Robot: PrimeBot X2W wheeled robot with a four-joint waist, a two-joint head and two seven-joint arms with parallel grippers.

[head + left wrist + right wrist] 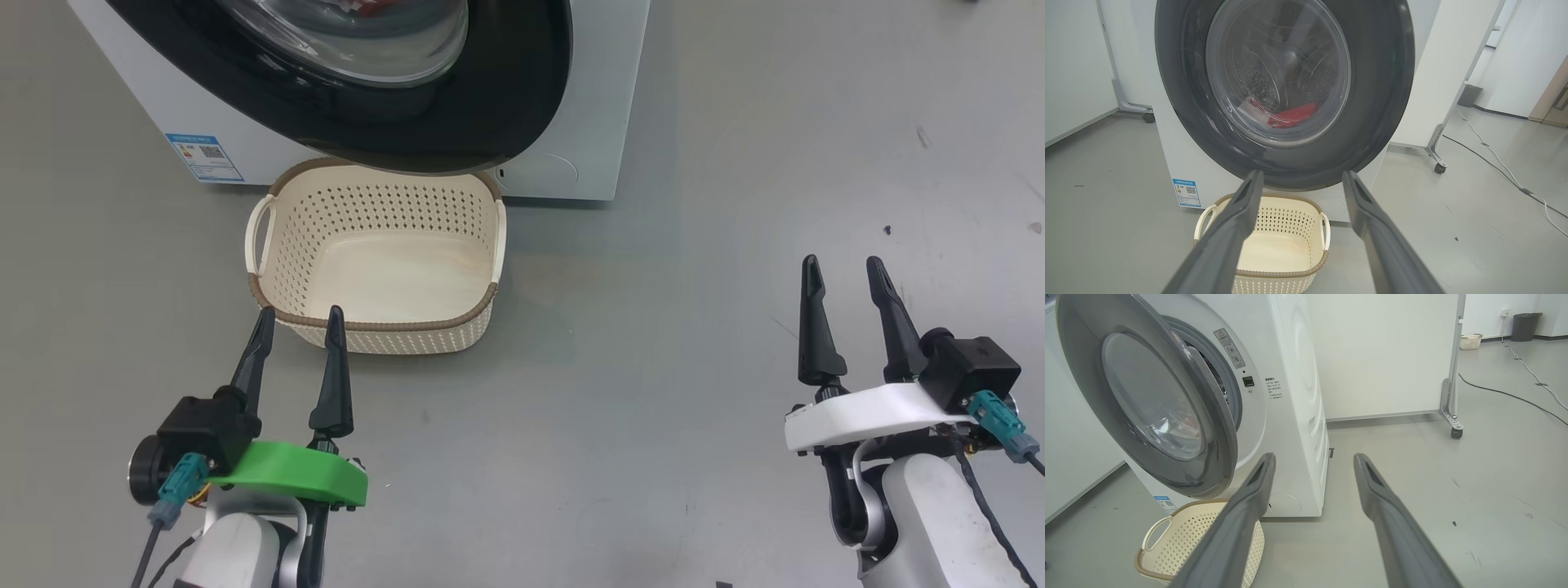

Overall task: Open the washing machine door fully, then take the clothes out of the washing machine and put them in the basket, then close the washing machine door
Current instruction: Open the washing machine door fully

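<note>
Left wrist view: the door (1380, 102) is seen face-on, with a wide black rim and a clear glass bowl. Through the glass the clothes (1294, 116) are seen low in the drum, red with a little white beside it. In the right wrist view the door (1220, 428) is shown ajar. Its free edge is swung off the front of the machine (1294, 416), and the grey seal is exposed in the gap. In the head view the door (506, 82) is seen overhanging the far rim of the basket (384, 327).

The basket (1278, 272) is set upright on the floor (653, 367), just in front of the machine (588, 98) and partly under the door's lower edge. Its cream bottom is bare. A blue label (204, 157) is stuck low on the machine's front, left of the basket.

The left gripper (300, 317) is held low, fingers spread apart and clamped on nothing, with its tips seen at the basket's near rim. Along its own view the left gripper (1302, 175) is pointed at the door's lower rim. The right gripper (842, 263) is held well to the right over bare floor, fingers likewise apart and gripping nothing. In its own view the right gripper (1314, 457) is aimed past the machine's right side.

Further out, a white panel (1437, 81) on casters is noted beside the machine, and a cable (1494, 159) is laid across the floor.
</note>
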